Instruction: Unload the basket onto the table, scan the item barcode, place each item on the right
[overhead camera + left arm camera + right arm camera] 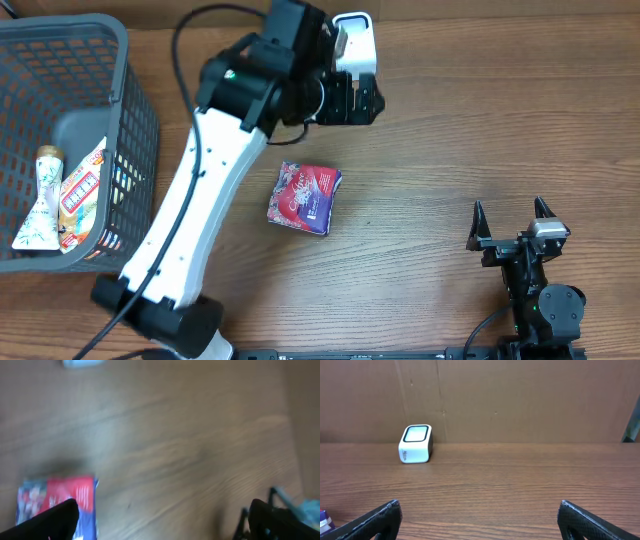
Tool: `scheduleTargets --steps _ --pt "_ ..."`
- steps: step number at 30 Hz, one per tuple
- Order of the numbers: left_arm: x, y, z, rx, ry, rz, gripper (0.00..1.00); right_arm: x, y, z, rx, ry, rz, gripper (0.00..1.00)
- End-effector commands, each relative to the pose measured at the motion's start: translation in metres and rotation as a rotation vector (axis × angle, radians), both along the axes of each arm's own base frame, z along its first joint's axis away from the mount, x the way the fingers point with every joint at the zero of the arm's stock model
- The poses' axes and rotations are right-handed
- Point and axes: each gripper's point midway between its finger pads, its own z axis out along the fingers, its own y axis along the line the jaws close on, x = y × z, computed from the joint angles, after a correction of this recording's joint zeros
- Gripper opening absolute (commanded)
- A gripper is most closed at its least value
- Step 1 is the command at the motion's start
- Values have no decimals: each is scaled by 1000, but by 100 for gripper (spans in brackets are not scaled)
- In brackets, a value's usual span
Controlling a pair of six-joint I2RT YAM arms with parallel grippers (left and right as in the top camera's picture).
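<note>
The packet (305, 198) lies flat on the table (430, 150) near the middle, right of the basket (130, 120) and nearer than the scanner (355, 40), with nothing touching it. So the step in hand looks like the pick-up, and no scan has begun. The left claw (162, 512) hangs over the table between packet and scanner with its jaws spread wide and empty. Its wrist view is blurred, with the packet at the lower left, beside one finger. The right claw (510, 225) sits at the near right, also open and empty, well apart from everything. Next, the left claw likely has to come down over the packet, close on an edge, lift it and turn the barcode toward the scanner's window. The packet is a small squarish pouch, red with a blue-purple side, printed and probably soft. No barcode shows on its upper face.
</note>
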Motion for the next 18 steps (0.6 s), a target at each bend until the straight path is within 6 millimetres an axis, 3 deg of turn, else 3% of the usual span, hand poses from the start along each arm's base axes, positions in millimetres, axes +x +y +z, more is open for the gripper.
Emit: scheduleTargets --steps 1,18 --pt "-5 1 42 -53 -122 -22 100 0 1 -1 -4 -6 4 100" --pt "-2 0 32 -42 -98 -23 100 0 1 -1 -4 -6 4 100"
